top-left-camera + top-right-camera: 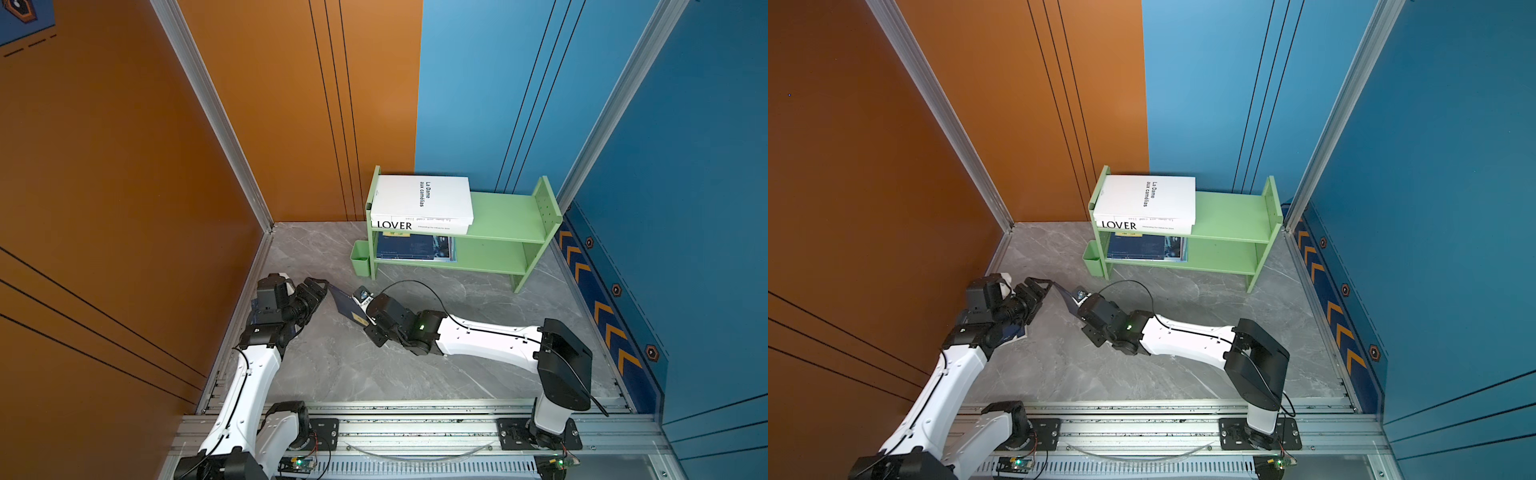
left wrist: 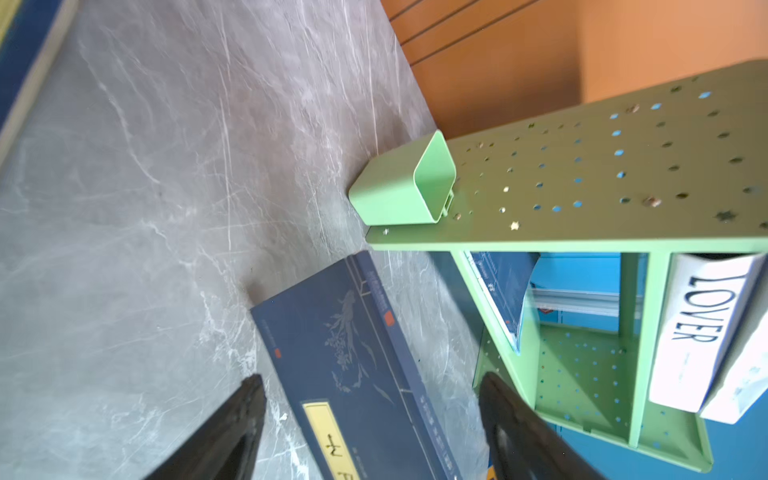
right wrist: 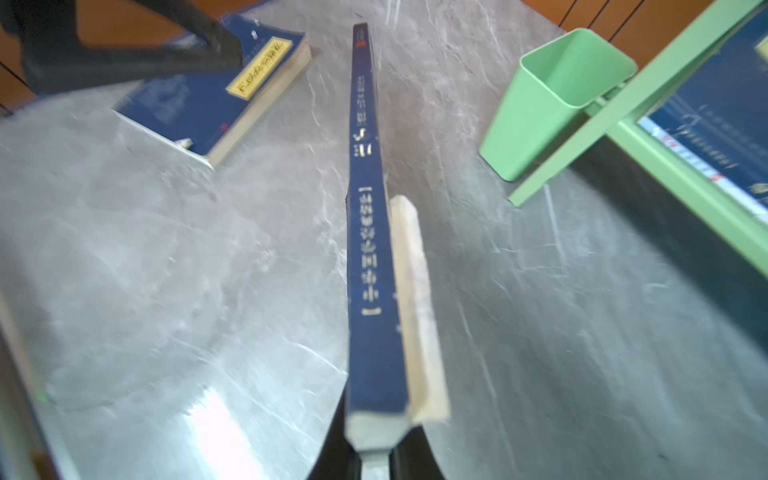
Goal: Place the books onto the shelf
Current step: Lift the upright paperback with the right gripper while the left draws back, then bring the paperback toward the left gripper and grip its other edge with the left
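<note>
Grey marbled tabletop (image 1: 415,374), enclosed by an orange wall (image 1: 124,166) and a blue wall (image 1: 478,104).

1) right gripper (image 3: 374,453): pressed together on one end of a thin navy paperback (image 3: 370,249). Holds it on edge, spine toward the wrist camera, between both arms and just in front of the shelf's cup side. Contact of far corner with tabletop: not determinable.

2) left gripper (image 2: 372,377): spread, black fingers (image 2: 249,415) standing off to the cover side of that paperback's other end. No touch visible.

3) handling, by estimate: light, thin, soft-covered. Likely to bow or slip if pinched at a loose page edge. Best taken near the spine, well in from the corner.

4) second navy book (image 3: 199,99), yellow-labelled: flat on the tabletop beneath the left arm, not yet shelved.

5) light-green shelf (image 1: 498,216), against the back walls, with green cup (image 1: 360,258) hooked on its side panel.
- Upper tier: white "La Dame aux camélias" (image 1: 419,195) stacked flat on white LOVER book (image 1: 415,226).
- Lower tier: shelved navy book (image 1: 399,247) flat on a teal magazine (image 1: 444,249).
- Far half of both tiers bare.
</note>
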`<act>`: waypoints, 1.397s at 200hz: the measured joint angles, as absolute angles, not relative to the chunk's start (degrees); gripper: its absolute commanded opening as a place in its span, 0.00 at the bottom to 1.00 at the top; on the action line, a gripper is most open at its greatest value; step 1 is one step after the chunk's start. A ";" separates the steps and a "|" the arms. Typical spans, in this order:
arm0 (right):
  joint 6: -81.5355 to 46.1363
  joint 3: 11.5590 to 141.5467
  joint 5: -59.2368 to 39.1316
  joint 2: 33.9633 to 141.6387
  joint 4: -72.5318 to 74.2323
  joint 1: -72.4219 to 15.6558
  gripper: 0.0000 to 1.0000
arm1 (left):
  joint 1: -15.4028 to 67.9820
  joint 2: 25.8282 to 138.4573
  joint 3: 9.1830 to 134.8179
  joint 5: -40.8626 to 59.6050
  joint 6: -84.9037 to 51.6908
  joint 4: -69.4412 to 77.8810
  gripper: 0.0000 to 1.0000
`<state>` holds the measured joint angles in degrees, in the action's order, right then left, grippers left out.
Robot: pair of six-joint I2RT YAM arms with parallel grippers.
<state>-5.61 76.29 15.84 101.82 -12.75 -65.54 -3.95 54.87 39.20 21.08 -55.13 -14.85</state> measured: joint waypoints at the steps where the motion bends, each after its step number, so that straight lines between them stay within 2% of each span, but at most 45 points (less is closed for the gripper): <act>1: -5.39 76.29 16.08 101.75 -12.93 -65.63 0.02 | -3.86 55.00 39.20 21.10 -55.13 -14.85 0.80; 53: 0.25 74.32 20.14 98.52 -14.20 -67.48 0.03 | -0.30 57.63 39.20 21.10 -56.53 -14.22 0.80; 72: 1.61 74.04 21.39 97.47 -14.72 -67.94 0.02 | -0.03 58.96 39.20 21.10 -56.84 -13.89 0.85; 104: 1.15 71.44 21.28 94.32 -15.31 -67.46 0.02 | -0.64 60.71 39.20 22.70 -59.48 -10.11 0.85; 135: -3.44 63.92 18.17 84.47 -15.46 -64.71 0.03 | -2.24 64.18 39.13 27.57 -64.58 -2.98 0.85; 140: -4.75 62.54 17.54 82.17 -15.16 -64.10 0.03 | -2.26 64.69 39.03 28.08 -65.43 -1.83 0.90; 170: -13.93 54.33 14.39 68.77 -9.85 -60.86 0.03 | -1.21 64.77 36.60 30.94 -70.57 4.82 0.90; 199: -22.68 47.37 12.21 58.70 -2.74 -59.31 0.03 | 2.44 61.36 35.14 32.40 -72.14 8.08 0.90; 238: -28.32 44.69 11.86 49.80 3.40 -59.11 0.03 | 9.32 53.63 34.79 32.86 -71.90 13.98 0.91; 279: -32.21 44.12 10.94 47.20 13.02 -55.75 0.03 | 19.92 52.62 38.85 32.64 -66.32 17.19 0.91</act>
